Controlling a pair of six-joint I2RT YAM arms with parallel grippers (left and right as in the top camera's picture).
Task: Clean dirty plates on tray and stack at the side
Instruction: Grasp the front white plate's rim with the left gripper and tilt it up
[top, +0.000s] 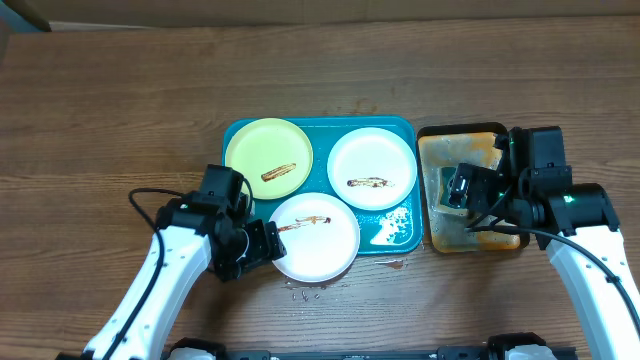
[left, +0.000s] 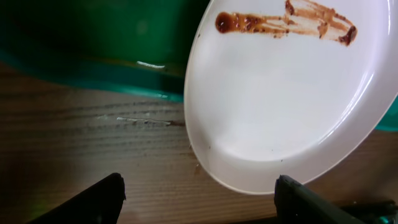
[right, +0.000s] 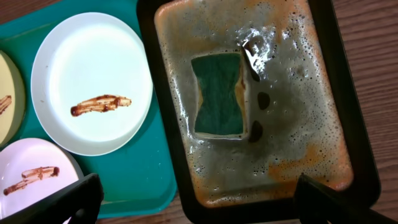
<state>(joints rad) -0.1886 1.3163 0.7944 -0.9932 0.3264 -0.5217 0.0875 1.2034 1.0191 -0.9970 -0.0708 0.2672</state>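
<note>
Three plates lie on the teal tray (top: 392, 230): a yellow-green one (top: 268, 158) at the back left, a white one (top: 372, 168) at the back right, and a white one (top: 315, 235) in front that overhangs the tray's near edge. Each carries a brown smear. My left gripper (top: 258, 243) is at the front plate's left rim. In the left wrist view the left gripper (left: 199, 200) is open, with that plate's (left: 286, 106) edge just ahead of the jaws over bare wood. My right gripper (top: 465, 188) hangs open over the sponge tray, holding nothing.
A black-rimmed tray (right: 357, 124) of brown soapy water stands right of the teal tray (right: 143, 180), with a green sponge (right: 219, 93) lying in it. Small drips mark the wood (top: 305, 292) in front of the teal tray.
</note>
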